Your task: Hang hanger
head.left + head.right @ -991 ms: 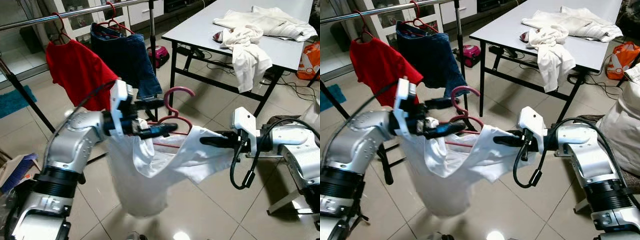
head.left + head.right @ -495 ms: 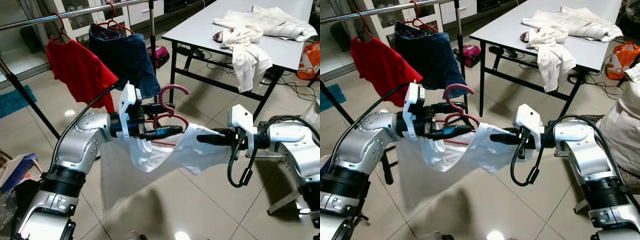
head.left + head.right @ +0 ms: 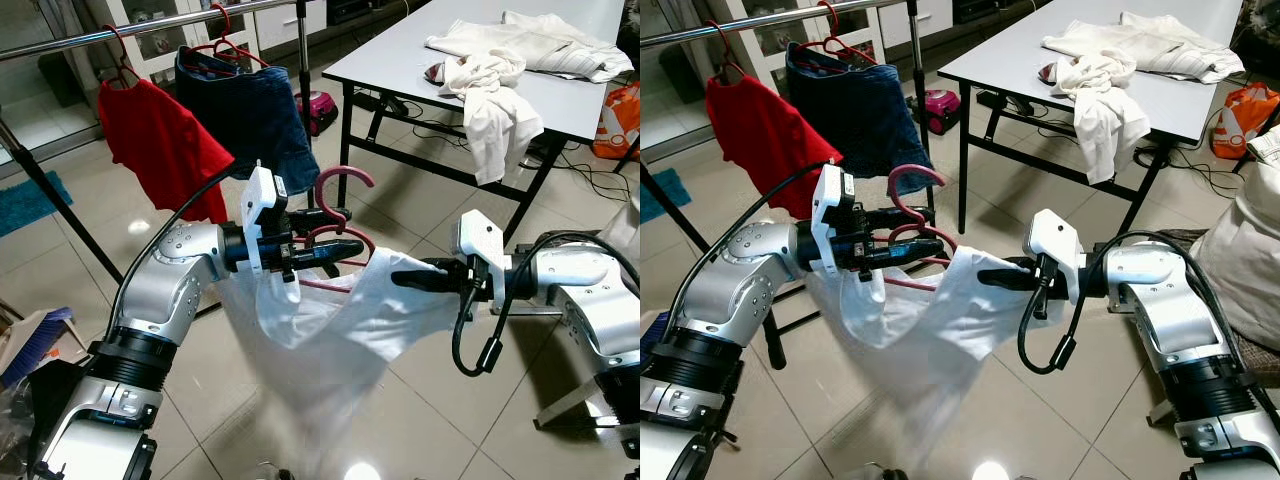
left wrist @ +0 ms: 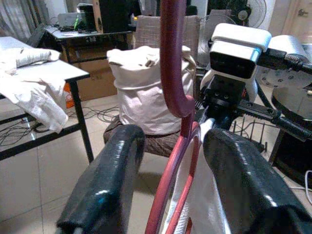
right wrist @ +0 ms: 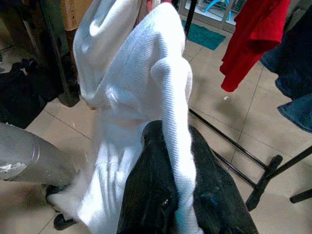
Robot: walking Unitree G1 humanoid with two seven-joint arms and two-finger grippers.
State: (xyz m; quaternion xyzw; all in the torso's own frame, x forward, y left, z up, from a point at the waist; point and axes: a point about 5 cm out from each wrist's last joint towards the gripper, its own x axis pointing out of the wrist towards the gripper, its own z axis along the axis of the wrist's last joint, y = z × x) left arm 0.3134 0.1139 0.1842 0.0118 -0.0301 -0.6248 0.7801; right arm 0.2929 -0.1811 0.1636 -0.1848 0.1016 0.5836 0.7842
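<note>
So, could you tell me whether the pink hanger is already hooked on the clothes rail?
No, the pink hanger is between the left gripper's open fingers in mid-air, well below the clothes rail.

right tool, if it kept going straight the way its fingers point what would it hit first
The right tool is shut on the white shirt and points toward the robot's left. Straight on, it would likely first meet the pink hanger between the left tool's open fingers, though depth is hard to judge.

Both silver arms reach inward at chest height, the left gripper (image 3: pixel 345 250) open and the right gripper (image 3: pixel 405 279) clamped closed.
</note>
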